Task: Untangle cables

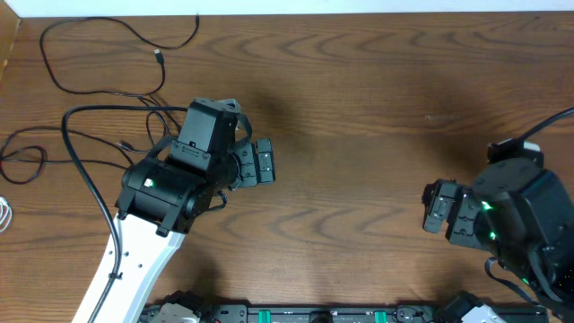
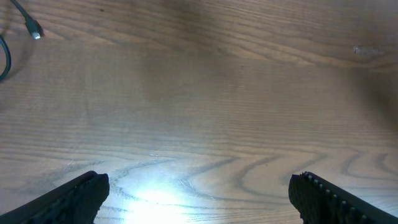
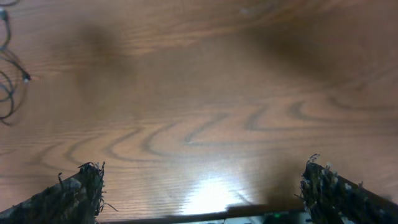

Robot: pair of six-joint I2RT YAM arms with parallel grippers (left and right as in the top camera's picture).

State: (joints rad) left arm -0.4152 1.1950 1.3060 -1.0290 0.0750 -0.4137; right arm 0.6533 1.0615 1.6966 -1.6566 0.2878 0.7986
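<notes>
Both our left gripper (image 1: 267, 162) and our right gripper (image 1: 431, 208) are wide open and hold nothing. We see the cables (image 1: 159, 56) lying far left on the counter (image 1: 359, 90), black loops crossing each other. We think most untangling is left to do.

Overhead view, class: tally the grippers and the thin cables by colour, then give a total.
Grippers: 2, the left gripper and the right gripper, both open.
White cable: 1, at the left edge.
Black cables: at least 2; strands overlap, so the exact count is unclear.
Total: at least 5.
</notes>
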